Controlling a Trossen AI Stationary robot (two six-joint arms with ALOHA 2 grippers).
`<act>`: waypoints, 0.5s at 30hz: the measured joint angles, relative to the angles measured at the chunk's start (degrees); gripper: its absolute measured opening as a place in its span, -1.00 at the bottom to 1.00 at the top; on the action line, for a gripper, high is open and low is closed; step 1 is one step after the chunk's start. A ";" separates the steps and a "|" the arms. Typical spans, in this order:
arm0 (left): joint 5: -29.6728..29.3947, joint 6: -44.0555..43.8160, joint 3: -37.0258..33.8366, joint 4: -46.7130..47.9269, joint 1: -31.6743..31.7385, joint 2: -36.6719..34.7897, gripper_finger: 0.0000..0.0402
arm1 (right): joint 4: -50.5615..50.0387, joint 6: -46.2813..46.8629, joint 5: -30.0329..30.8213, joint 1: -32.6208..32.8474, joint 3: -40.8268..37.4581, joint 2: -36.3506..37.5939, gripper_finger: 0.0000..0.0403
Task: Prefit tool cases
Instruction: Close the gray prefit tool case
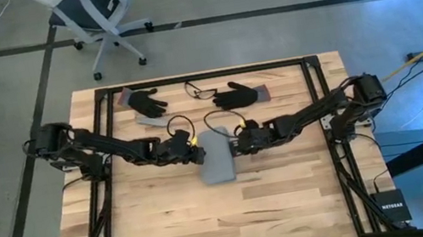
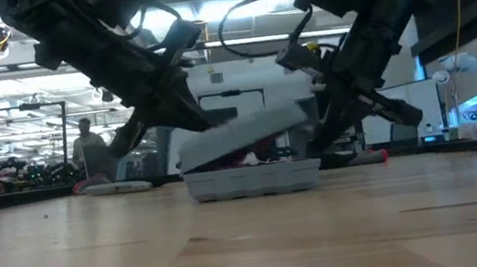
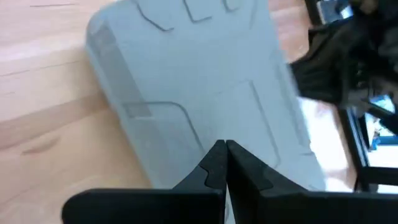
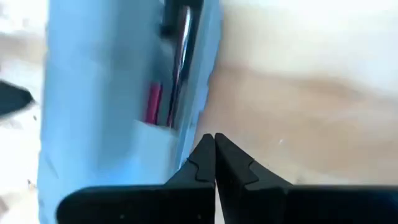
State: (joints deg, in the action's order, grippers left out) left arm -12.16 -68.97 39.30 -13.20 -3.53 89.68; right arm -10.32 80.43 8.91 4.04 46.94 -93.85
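The tool case (image 1: 217,157) lies near the middle of the wooden counter (image 1: 212,222), its long side running roughly front to back and slightly slanted. In the low view the case (image 2: 247,162) is partly open: the base sits flat on the counter while the lid is tilted up above it, higher on one side, leaving a gap in which something red shows. The right wrist view looks along the edge of the case (image 4: 118,93), where red-handled tools (image 4: 153,103) and a metal shaft sit in a slot.

The left end effector (image 1: 196,149) is at the case's left edge, its fingers pressed together with no gap; in the left wrist view its closed tips (image 3: 222,155) point at the smooth grey lid (image 3: 199,81) and hold nothing. The right end effector (image 1: 236,140) is at the case's right edge, also fully closed and empty, its tips (image 4: 213,149) just beside the case's rim above the bare wood.

Behind the case, two black gloves lie well apart from it: one (image 1: 147,103) toward the back left, the other (image 1: 237,95) toward the back right. A pair of dark-framed eyeglasses (image 1: 200,93) rests between them. In the room beyond, a person (image 2: 86,146) stands in the distance.
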 joint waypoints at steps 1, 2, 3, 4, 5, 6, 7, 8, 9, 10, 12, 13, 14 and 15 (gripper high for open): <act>-0.03 -0.14 0.00 -0.49 0.01 0.56 -1.00 | -1.29 -1.13 0.09 -0.51 0.00 1.06 -1.00; -0.04 -0.37 0.01 -1.05 0.02 0.97 -1.00 | -2.37 -2.08 0.10 -0.98 0.00 1.93 -1.00; 0.00 -0.61 0.01 -1.27 0.02 1.14 -1.00 | -3.07 -2.88 0.09 -1.40 0.04 2.69 -1.00; -0.07 -0.66 -0.02 -1.48 0.09 1.42 -1.00 | -4.52 -3.42 0.06 -1.78 0.09 3.55 -1.00; -0.09 -0.56 -0.05 -2.59 0.26 1.78 -1.00 | -6.45 -4.32 0.13 -2.16 0.06 4.53 -1.00; -0.07 -0.20 0.02 -3.32 0.31 1.87 -1.00 | -7.58 -5.07 0.18 -2.46 0.02 5.49 -1.00; -0.16 0.30 0.05 -3.24 0.31 2.00 -1.00 | -8.22 -5.78 0.34 -2.85 0.02 6.48 -1.00; -0.62 0.68 0.01 -3.21 0.31 2.45 -1.00 | -8.49 -5.99 0.64 -3.12 0.04 7.33 -1.00; -1.11 0.90 0.01 -3.50 0.30 2.96 -1.00 | -8.66 -6.45 0.88 -3.44 0.04 8.31 -1.00; -1.40 1.10 0.02 -3.52 0.28 3.46 -1.00 | -8.80 -7.21 1.17 -3.62 -0.01 9.39 -1.00; -1.68 1.45 0.08 -4.68 0.28 4.85 -1.00 | -5.61 -8.55 1.79 -3.75 0.03 10.98 -1.00; -1.81 1.37 0.13 -5.36 0.35 5.65 -1.00 | -3.29 -9.35 1.67 -3.75 0.09 11.62 -1.00; -1.81 1.01 0.14 -6.33 0.49 6.74 -1.00 | -1.23 -10.35 1.41 -3.75 0.08 11.93 -1.00; -1.88 0.71 0.19 -7.20 0.52 7.52 -1.00 | 1.64 -11.09 0.83 -3.73 0.07 12.01 -1.00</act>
State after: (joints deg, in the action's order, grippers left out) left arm -14.05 -68.26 39.49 -20.40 -3.01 97.20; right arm -8.69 69.34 9.75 0.32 47.00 -81.84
